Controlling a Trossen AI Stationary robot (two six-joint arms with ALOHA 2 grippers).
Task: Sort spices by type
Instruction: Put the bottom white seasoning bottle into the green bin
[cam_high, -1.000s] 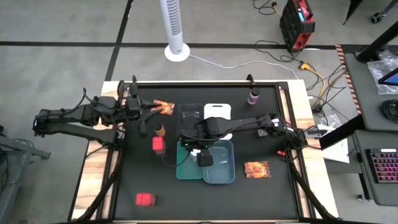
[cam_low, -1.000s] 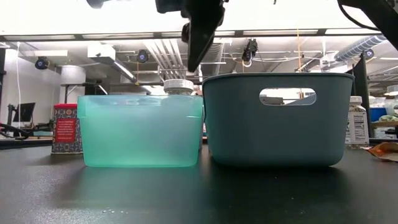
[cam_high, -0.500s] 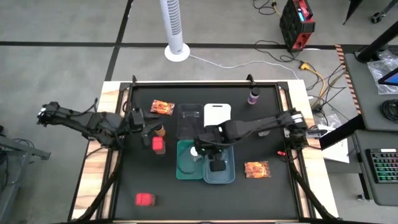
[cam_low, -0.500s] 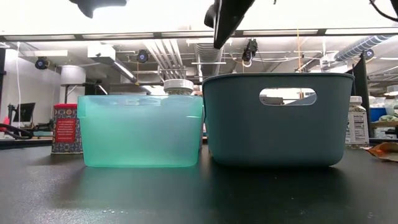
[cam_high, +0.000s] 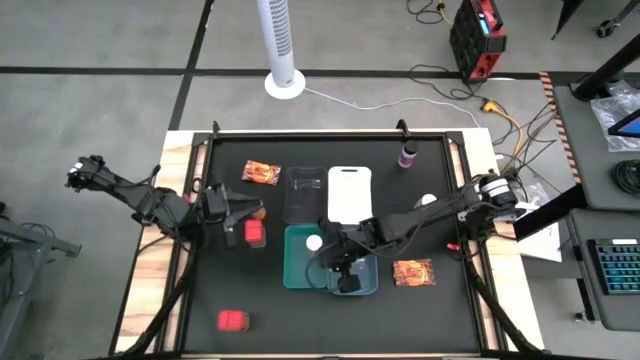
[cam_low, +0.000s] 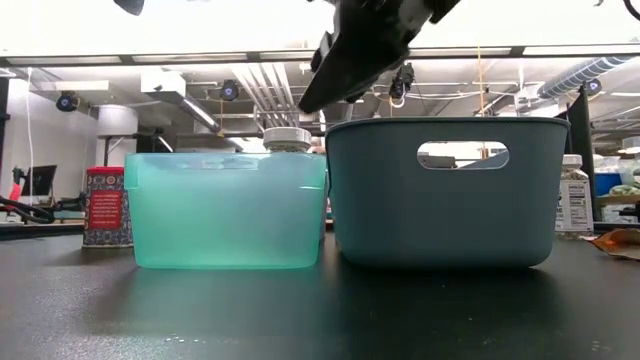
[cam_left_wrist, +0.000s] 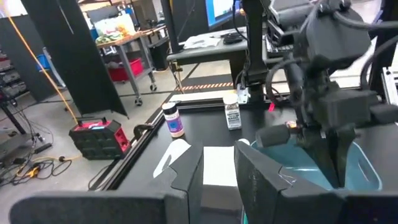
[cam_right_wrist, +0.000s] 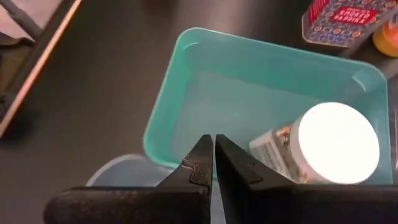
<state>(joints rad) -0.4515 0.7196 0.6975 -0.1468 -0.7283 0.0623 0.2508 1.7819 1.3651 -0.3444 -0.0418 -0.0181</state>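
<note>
1. My right gripper (cam_high: 344, 272) hangs over the seam between the teal tray (cam_high: 294, 272) and the grey-blue tray (cam_high: 368, 282). In the right wrist view its fingertips (cam_right_wrist: 202, 154) are pressed nearly together with nothing between them, so I count it empty and narrow.

2. One white-capped jar (cam_right_wrist: 323, 143) already lies in the teal tray, at the end toward twelve o'clock on the table.

3. Its twin (cam_high: 427, 201) stands on the mat at about two o'clock from the trays, with the purple bottle (cam_high: 407, 155) beyond it at the far edge. I judge that twin to be my next pick, since it belongs in the teal tray.

4. To do it well I should lift clear of the tray walls first, swing out toward two o'clock, spread the fingers wide before descending, and close on the jar's body below the cap, not on the cap itself.

5. My left gripper (cam_high: 236, 212) waits at nine o'clock beside a red box (cam_high: 254, 233); its fingers (cam_left_wrist: 267, 180) stand slightly parted and hold nothing.

6. The packets sit at eleven o'clock (cam_high: 261, 173) and four o'clock (cam_high: 413, 272); a second red box (cam_high: 232, 320) lies at seven o'clock.
</note>
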